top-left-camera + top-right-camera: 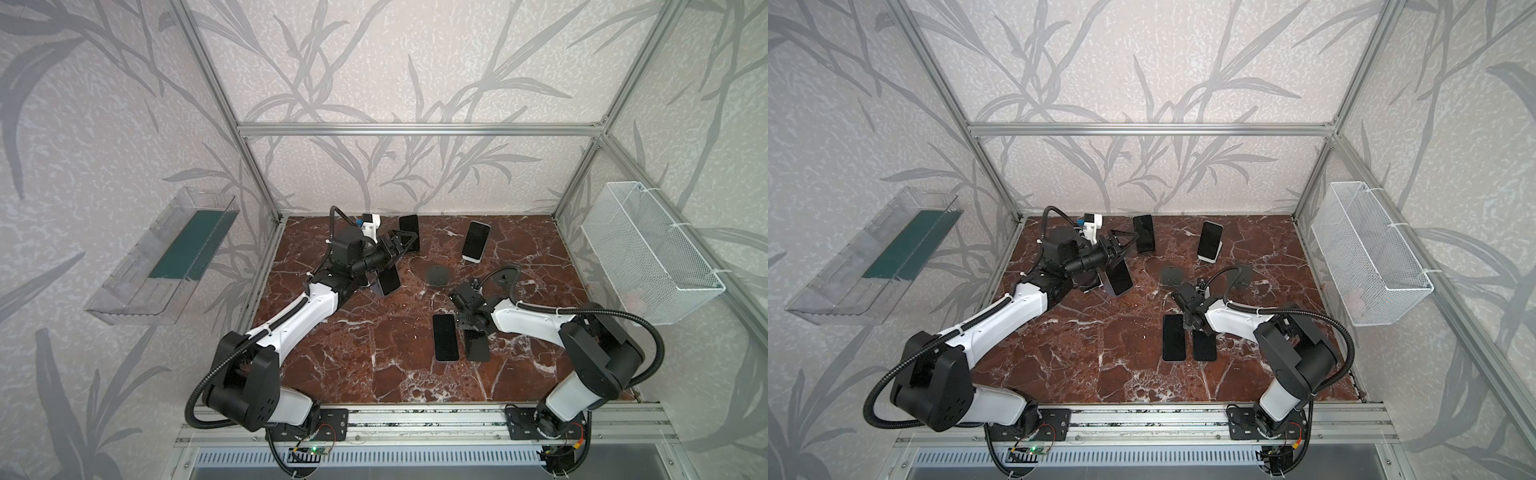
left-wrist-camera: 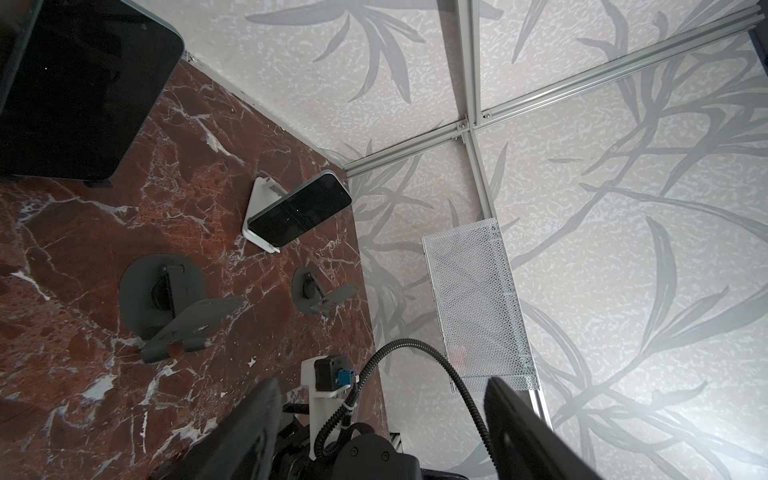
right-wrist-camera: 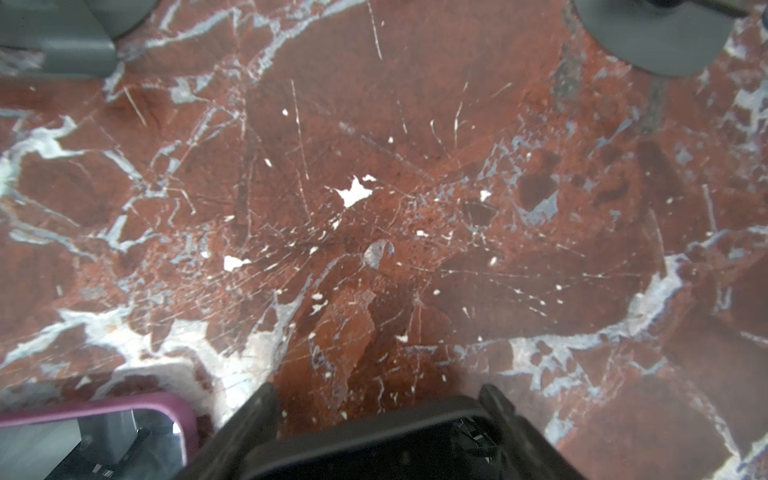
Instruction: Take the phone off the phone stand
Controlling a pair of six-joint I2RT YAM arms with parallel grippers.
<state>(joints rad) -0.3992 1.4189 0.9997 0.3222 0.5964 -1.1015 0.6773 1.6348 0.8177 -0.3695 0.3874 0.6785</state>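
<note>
A black phone (image 1: 409, 229) (image 1: 1144, 237) leans upright at the back left; its stand is mostly hidden. My left gripper (image 1: 400, 245) (image 2: 382, 390) hangs open just left of its lower part, nothing between the fingers. A second dark phone (image 1: 389, 281) leans on a stand under that arm. A white-edged phone (image 1: 476, 242) (image 2: 299, 214) rests on a white phone stand (image 2: 259, 208). My right gripper (image 1: 471, 330) (image 3: 376, 395) is open at the end of a black phone (image 1: 477, 349) (image 3: 374, 440) low over the table.
Two empty grey stands (image 1: 437, 276) (image 1: 508, 275) sit mid-table. A pink-cased phone (image 1: 445, 337) (image 3: 95, 436) lies flat beside the phone at my right gripper. A white mesh basket (image 1: 648, 257) hangs on the right wall and a clear tray (image 1: 158, 266) on the left wall.
</note>
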